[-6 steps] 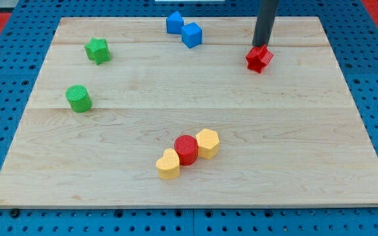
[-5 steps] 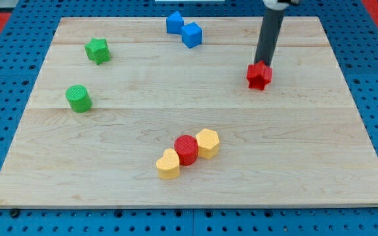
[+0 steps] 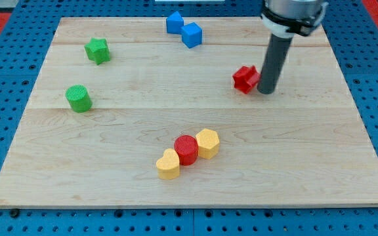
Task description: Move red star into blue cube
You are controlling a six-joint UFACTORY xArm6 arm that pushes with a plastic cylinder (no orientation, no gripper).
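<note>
The red star (image 3: 245, 78) lies on the wooden board at the view's right of centre, upper half. My tip (image 3: 266, 92) stands right against the star's right side, touching it. The blue cube (image 3: 191, 35) sits near the view's top, left and above the star, well apart from it. A second blue block (image 3: 174, 22) of unclear shape touches the cube's upper left.
A green star (image 3: 98, 50) and a green cylinder (image 3: 79, 98) sit at the view's left. A row of a yellow heart-like block (image 3: 168, 164), a red cylinder (image 3: 186, 149) and a yellow hexagon (image 3: 207, 142) lies at bottom centre. The board's edge (image 3: 189, 204) meets blue pegboard.
My tip moved toward the view's bottom from behind the star to its right side. The red star slid toward the view's bottom and then left.
</note>
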